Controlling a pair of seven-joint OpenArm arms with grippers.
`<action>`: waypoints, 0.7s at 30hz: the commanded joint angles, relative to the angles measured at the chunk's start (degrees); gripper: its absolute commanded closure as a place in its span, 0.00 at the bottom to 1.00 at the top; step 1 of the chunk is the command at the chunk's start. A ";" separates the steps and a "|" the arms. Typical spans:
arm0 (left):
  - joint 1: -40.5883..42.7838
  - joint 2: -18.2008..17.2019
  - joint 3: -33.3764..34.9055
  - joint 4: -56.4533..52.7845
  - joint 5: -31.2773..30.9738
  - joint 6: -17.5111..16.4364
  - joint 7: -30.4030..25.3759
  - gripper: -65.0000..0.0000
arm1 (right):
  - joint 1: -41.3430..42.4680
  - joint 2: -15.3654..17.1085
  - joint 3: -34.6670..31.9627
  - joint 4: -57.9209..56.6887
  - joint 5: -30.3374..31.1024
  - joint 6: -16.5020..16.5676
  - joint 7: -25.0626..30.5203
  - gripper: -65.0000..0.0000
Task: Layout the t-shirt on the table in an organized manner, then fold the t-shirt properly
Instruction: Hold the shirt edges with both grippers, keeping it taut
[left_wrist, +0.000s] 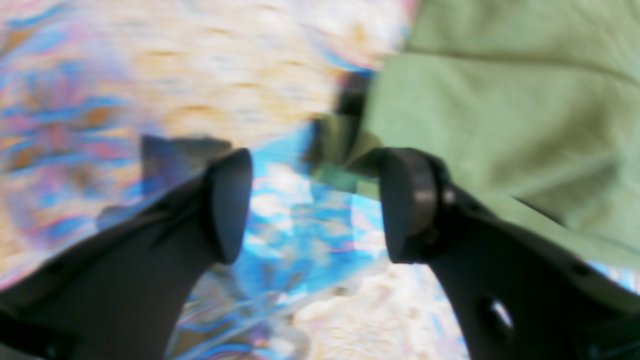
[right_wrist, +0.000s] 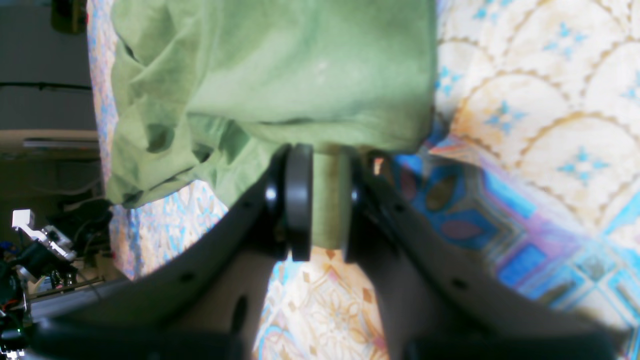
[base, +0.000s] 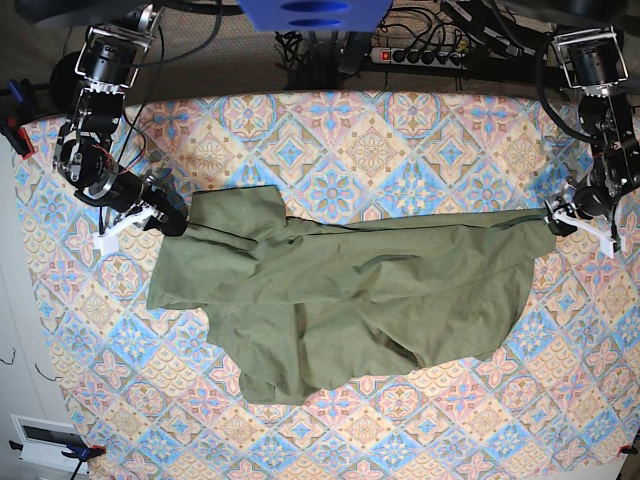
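The right tool (right_wrist: 320, 200) is clamped on a fold of the green t-shirt (base: 340, 300), cloth pinched between its two pads. The left tool (left_wrist: 315, 205) stands wide with nothing between its pads, one pad just beside the shirt's edge; that view is blurred. The shirt lies spread across the middle of the worktop (base: 400, 120), wrinkled, stretched between the two tools, with one end near the worktop's left edge and the other reaching toward its right edge.
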 joint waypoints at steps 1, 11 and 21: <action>-0.71 -0.88 -0.10 0.90 -0.47 -0.41 -0.76 0.35 | 0.86 0.86 0.29 1.22 1.31 0.61 0.61 0.86; -3.26 2.02 2.10 -1.48 6.74 -0.41 -0.76 0.35 | 0.86 0.86 0.29 1.22 1.31 0.61 0.61 0.86; -5.46 2.02 8.78 -7.19 6.21 -0.50 -5.07 0.47 | 0.94 0.86 0.29 1.22 1.40 0.61 0.61 0.86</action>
